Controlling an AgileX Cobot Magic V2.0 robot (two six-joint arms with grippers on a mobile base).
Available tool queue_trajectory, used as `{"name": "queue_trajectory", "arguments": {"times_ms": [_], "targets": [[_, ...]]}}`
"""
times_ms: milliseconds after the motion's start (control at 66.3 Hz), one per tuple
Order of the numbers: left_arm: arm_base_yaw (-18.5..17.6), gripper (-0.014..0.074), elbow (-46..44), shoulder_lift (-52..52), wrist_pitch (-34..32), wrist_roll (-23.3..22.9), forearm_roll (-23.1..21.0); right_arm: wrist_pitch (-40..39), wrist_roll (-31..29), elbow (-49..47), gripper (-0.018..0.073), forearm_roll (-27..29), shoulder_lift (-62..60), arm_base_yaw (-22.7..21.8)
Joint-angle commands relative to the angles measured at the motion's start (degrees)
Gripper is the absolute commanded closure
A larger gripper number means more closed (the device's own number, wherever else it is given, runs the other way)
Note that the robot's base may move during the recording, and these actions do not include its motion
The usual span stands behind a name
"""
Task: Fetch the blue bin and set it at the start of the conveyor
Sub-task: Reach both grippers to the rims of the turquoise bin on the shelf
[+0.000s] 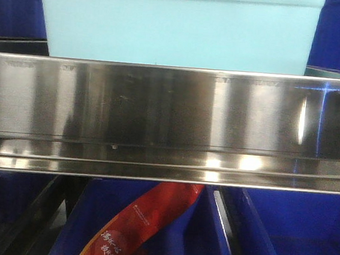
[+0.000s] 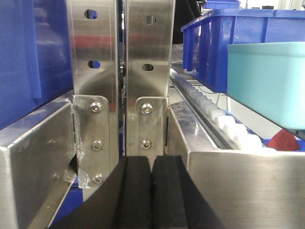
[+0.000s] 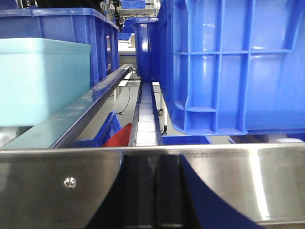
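Left gripper (image 2: pixel 152 168) facing steel uprights (image 2: pixel 121 71).
Pads (image 2: pixel 136 191) pressed together; blue bin (image 2: pixel 267 83) at right, beside white rollers (image 2: pixel 224 121), dark blue crates (image 2: pixel 214 43) behind it.

Steel rail (image 1: pixel 171 115) fronts blue bin (image 1: pixel 180 26); ribbed bins (image 3: pixel 228 67) flank.

The left claw (image 2: pixel 152 191) has two thick matte black fingers (image 2: pixel 136 191), flat-faced with rounded upper corners, their outer sides flaring wider lower down. The right claw (image 3: pixel 152 191) appears only as a similar dark, unclear shape.
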Motion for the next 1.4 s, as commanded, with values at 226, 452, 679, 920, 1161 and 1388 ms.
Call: {"name": "queue_trajectory", "arguments": {"times_ms": [226,452,679,920,1161,1388], "targets": [[-0.36,0.0707,-0.20,-0.17,-0.71,0.01,-0.05,-1.14,-0.36,0.00,0.0721,0.07,-0.14,0.12],[-0.34,0.0707,-0.20,-0.17,-0.81,0.01,-0.05,-1.14,-0.36,0.00,0.0721,0.07,-0.14,0.12],[-0.34,0.0707,-0.20,-0.17,-5.06,0.01,-0.05,-3.66,-0.36,0.00,0.0721,0.07,-0.14,0.10],[-0.23,0.0707,-0.20,-0.17,-8.34,0.01,-0.20,-5.51,-0.36,0.00,0.0721,0.07,-0.14,0.10],[-0.23,0.0707,-4.83,-0.17,-8.47,0.01,-1.15,-0.82,-0.36,-9.41,0.0721,2.26,-0.14,0.10],[-0.23,0.0588,-23.49,4.93,11.20,0.01,-0.89,15.61,-0.36,-28.41,0.0608,2.36,5.59,0.10]]}}
